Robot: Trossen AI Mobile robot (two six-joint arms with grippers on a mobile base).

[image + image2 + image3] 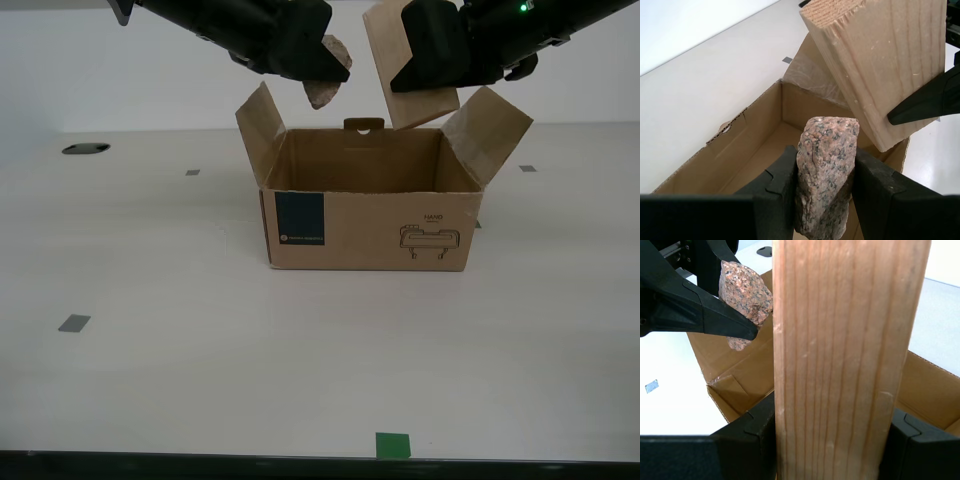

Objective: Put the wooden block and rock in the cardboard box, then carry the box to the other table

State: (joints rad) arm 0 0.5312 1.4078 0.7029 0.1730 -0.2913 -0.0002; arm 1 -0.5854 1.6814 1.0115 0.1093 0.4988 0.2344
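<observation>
Item one: my first gripper (832, 440), black, its jaws pressed against the two sides of the pale tan rectangular wooden block (845, 355), which stands lengthwise between them with its grain running along its long face. In the exterior view the same gripper (425, 75) carries the wooden block (392, 60) tilted, its lower end hanging just above the rear rim of the brown corrugated cardboard box (370, 225). Item two: my second gripper (824, 195), black, its jaws clamped on the lumpy pinkish-beige speckled rock (826, 172), which sits upright between the fingers and juts beyond their tips. In the exterior view this gripper (315, 70) holds the rock (325, 78) above the box's open top, near the raised flap at the exterior view's left. The two held things hang close together but apart: from my first gripper the rock (744, 299) shows just beside the block; from my second gripper the block's end grain (880, 65) hangs ahead of and above the rock. Item three: the cardboard box, directly below both grippers, flaps upright and splayed, interior (760, 150) bare so far as it shows, a dark teal square label (299, 220) and a small line drawing (430, 238) on its front. It rests on the smooth off-white tabletop (180, 360), which bears small grey squares (74, 323) and a green square (393, 446).
</observation>
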